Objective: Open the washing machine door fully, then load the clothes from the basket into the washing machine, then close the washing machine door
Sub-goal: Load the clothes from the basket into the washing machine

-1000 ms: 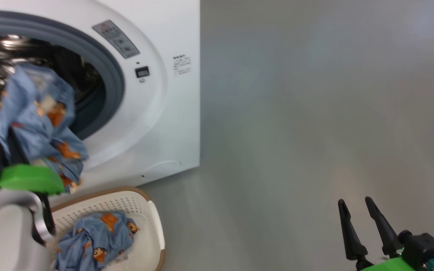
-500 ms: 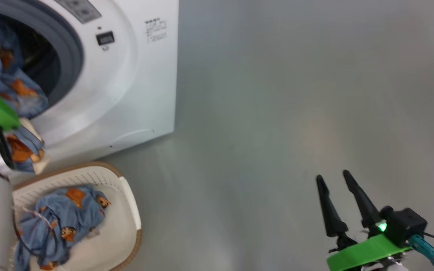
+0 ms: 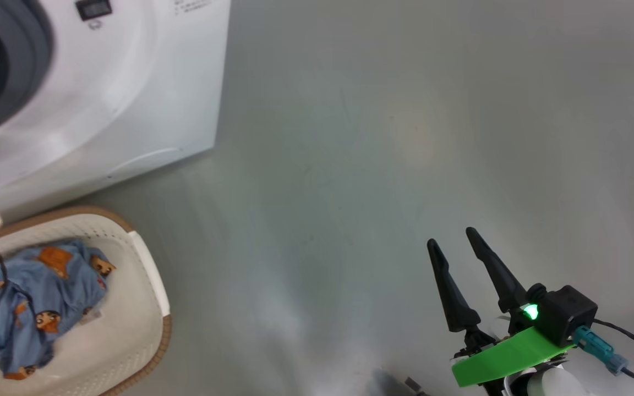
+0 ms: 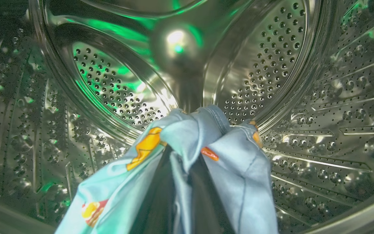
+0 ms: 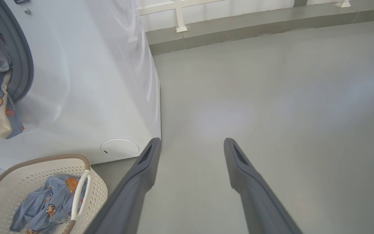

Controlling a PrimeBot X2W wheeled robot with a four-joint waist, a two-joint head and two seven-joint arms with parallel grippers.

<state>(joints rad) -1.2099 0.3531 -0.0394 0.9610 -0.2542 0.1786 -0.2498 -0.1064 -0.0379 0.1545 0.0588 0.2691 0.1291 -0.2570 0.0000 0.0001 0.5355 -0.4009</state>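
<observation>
Left gripper [image 4: 183, 169], clamped on a soft light-blue garment [image 4: 239, 169], sits low-centre inside the shiny perforated steel drum [image 4: 271, 58], while the right gripper [image 3: 451, 237] holds tapered dark fingers apart at lower right and crumpled clothes [image 3: 25, 297] lie in the cream perforated basket [image 3: 149, 280] lower left.

The drum [image 4: 271, 65] is shiny perforated steel; the clothes [image 4: 239, 162] soft printed cloth; the basket [image 3: 149, 286] matt perforated plastic; the floor [image 3: 405, 137] smooth.

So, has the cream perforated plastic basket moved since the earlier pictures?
No: the basket stays beside the white washing machine's front corner; the camera itself shifted.
</observation>
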